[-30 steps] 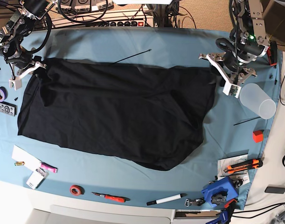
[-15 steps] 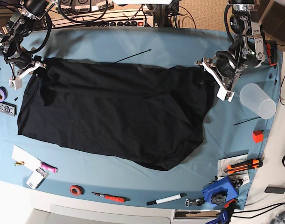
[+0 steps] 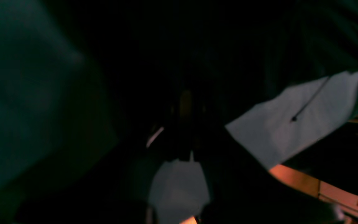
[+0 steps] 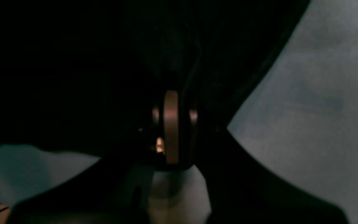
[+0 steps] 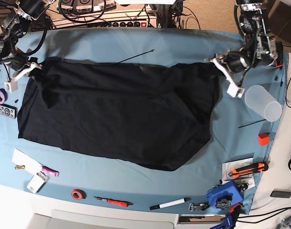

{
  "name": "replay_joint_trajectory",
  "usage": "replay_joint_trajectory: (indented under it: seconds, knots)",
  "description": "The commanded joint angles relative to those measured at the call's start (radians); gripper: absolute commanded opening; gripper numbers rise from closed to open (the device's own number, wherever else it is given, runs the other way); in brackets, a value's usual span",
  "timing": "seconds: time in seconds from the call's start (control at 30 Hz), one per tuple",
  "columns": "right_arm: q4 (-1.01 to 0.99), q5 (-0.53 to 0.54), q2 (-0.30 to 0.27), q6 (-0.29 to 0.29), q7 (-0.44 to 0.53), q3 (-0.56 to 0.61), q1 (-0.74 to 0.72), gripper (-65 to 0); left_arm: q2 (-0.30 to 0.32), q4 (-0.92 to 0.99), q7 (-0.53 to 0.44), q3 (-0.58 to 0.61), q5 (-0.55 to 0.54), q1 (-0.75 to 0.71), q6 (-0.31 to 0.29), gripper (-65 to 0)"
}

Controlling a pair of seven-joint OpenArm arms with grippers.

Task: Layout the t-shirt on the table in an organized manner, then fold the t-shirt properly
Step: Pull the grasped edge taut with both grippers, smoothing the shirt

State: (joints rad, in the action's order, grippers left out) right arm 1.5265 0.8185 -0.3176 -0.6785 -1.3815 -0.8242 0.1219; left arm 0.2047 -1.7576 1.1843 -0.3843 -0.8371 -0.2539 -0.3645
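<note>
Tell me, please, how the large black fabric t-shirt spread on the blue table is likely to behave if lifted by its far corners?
The black fabric t-shirt will probably drape and sag between the grippers: it lies limp, with wrinkles and an uneven near hem. It likely slides easily over the blue cloth-covered table, and seems light for its spread.

The t-shirt (image 5: 116, 114) is matt black cloth, soft and faintly creased, swallowing light without any sheen. The table (image 5: 183, 45) wears a light blue cloth cover, also matt, with shallow wrinkles. Beside it, the cup (image 5: 263, 102) looks like frosted, translucent plastic. The roll of tape (image 5: 78, 194) appears red and slightly glossy. The marker (image 5: 170, 203) has a smooth white plastic barrel. The left pincer (image 5: 226, 74) shows dark fingers.
</note>
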Motion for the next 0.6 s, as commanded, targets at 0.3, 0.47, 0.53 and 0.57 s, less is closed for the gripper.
replay_joint_trajectory:
  seconds: [0.3,0.47,0.53,0.57]
  knots:
    - [0.016,0.116,-0.029,-0.006,-0.015,-0.148,0.055,-65.0,0.014,-0.032,0.033,-0.077,-0.182,-0.106,-0.082,-65.0]
    - [0.016,0.116,-0.029,-0.019,-0.015,-0.150,0.098,-65.0,0.014,-0.068,0.057,-0.077,-0.204,-0.161,-0.082,-65.0]
    - [0.016,0.117,-0.029,-0.020,-0.015,-0.150,0.106,-65.0,0.014,-0.096,0.058,-0.077,-0.207,-0.189,-0.082,-65.0]
    - [0.016,0.116,-0.029,-0.020,-0.015,-0.150,0.110,-65.0,0.014,-0.111,0.058,-0.077,-0.207,-0.204,-0.082,-65.0]
